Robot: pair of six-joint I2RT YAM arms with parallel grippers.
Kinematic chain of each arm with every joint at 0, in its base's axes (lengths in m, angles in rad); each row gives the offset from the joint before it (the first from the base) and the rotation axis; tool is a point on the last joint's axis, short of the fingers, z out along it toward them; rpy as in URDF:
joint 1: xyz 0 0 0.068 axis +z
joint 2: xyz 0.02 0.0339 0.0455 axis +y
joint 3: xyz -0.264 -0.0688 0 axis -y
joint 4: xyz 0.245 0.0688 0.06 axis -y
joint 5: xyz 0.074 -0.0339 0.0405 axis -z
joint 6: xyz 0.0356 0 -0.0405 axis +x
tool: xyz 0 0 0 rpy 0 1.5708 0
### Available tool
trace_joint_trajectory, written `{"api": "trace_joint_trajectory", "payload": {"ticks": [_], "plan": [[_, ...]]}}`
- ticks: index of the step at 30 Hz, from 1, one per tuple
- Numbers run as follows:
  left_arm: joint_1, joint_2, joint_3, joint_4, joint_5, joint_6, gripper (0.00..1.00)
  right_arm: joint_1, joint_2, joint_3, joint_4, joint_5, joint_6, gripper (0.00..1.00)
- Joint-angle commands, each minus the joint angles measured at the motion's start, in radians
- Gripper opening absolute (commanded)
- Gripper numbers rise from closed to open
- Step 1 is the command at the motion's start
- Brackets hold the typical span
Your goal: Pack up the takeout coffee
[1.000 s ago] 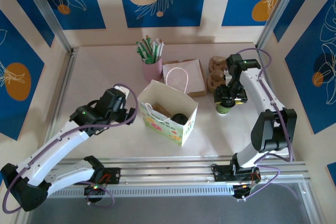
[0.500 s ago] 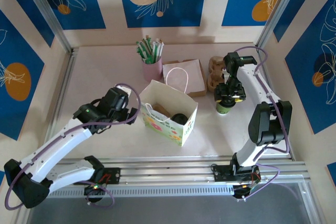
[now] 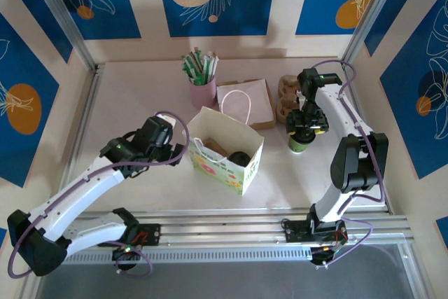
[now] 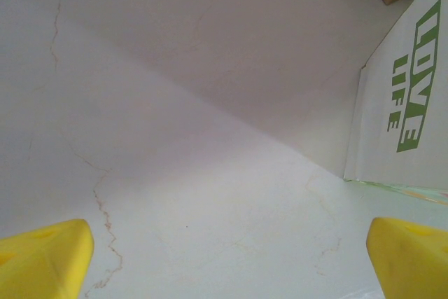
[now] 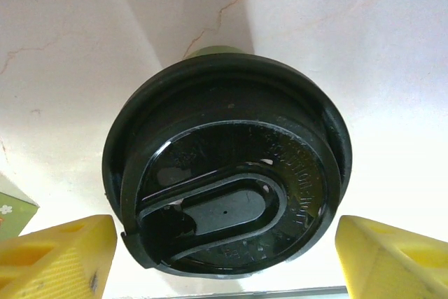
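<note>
I'm holding the right jaws spread, straddling the takeout coffee [image 5: 227, 173] on the counter [image 3: 140, 103] right of the paper bag [image 3: 227, 166]. I'm aiming below the lid, not squeezing yet. Left jaws are hanging spread.

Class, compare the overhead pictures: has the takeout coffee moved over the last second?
No. The takeout coffee stands where it did, keeping the same gap to the right of the open paper bag, which has not shifted either.

Only legible text: "LOVE LIFE", green caps, running vertically on white side of bag [image 4: 413, 103]. Lid [image 5: 227, 166] has embossed rim lettering, unreadable
</note>
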Motion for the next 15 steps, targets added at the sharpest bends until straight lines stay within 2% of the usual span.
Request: {"api": "trace_joint_trajectory", "payload": {"ticks": [1, 12, 15], "plan": [[0.004, 0.009, -0.012, 0.012, -0.021, 0.007, 1.0, -0.008, -0.015, 0.018, 0.001, 0.001, 0.007, 0.82], [0.004, 0.015, -0.019, 0.011, -0.028, 0.009, 1.0, -0.014, 0.037, 0.013, 0.02, -0.065, -0.001, 0.76], [0.004, 0.015, -0.022, 0.009, -0.03, 0.01, 1.0, 0.002, 0.048, 0.017, 0.018, -0.051, -0.003, 0.76]]}}
